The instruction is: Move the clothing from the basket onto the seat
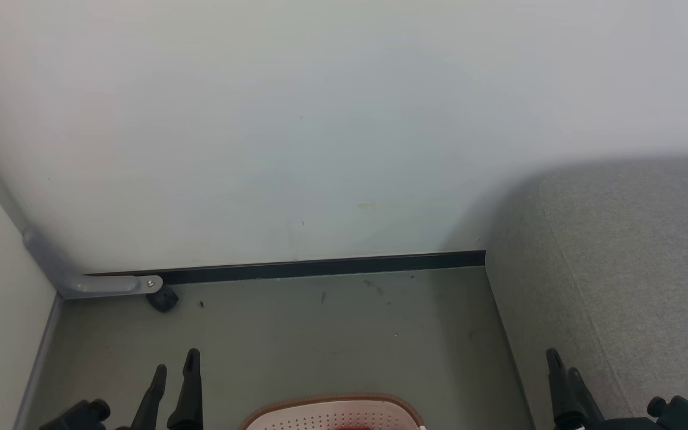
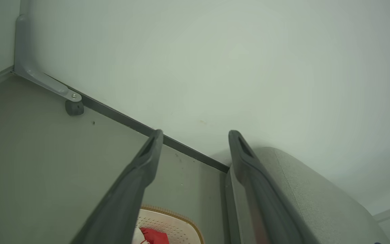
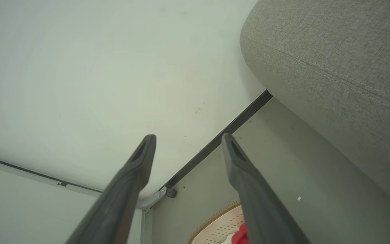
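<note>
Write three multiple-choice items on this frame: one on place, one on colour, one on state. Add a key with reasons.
1. Place: in the head view, where does the grey woven-fabric sofa seat lie from the cream perforated plastic basket?
A. On the robot's right
B. On the robot's left
C. Under it

2. Colour: the soft clothing in the basket is
A. blue
B. red
C. black

3. State: the left pincer is
A. open, holding nothing
B. shut on the clothing
C. shut on the basket's rim

Key:
1 A: the seat is at the head view's right and the basket at its bottom centre.
2 B: a red fold shows against the basket's pale wall.
3 A: its two dark fingers stand well apart with nothing gripped.
</note>
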{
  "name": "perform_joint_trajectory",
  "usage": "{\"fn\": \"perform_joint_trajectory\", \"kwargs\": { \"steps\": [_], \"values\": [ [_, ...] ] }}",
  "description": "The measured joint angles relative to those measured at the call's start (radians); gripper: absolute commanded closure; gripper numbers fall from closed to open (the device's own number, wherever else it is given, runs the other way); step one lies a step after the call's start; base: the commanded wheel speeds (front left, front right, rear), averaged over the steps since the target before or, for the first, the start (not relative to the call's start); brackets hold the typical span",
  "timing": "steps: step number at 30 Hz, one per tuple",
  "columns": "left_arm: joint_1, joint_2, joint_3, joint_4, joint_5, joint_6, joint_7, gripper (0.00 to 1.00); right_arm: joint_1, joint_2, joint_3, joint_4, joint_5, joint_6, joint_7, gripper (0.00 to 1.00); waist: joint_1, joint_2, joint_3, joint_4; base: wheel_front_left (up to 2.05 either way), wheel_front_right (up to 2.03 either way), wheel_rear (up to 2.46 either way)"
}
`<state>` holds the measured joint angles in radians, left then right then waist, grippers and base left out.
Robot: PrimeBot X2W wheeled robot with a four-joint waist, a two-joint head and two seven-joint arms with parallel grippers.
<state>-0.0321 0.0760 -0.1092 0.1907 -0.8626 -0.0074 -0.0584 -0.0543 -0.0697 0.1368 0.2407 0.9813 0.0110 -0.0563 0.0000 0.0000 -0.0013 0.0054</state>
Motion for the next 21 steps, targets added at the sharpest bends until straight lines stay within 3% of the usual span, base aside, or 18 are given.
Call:
{"fn": "perform_joint_trajectory", "kwargs": {
  "steps": [21],
  "values": [
    [0.008,0.005,-0.034,-0.026,0.389,0.052,-0.076,0.00,-0.018,-0.021,0.109,-0.023,-0.319,-0.055,-0.079,0.00,0.0000,0.0000,0.008,0.000,0.00,0.00,0.00]
  ]
}}
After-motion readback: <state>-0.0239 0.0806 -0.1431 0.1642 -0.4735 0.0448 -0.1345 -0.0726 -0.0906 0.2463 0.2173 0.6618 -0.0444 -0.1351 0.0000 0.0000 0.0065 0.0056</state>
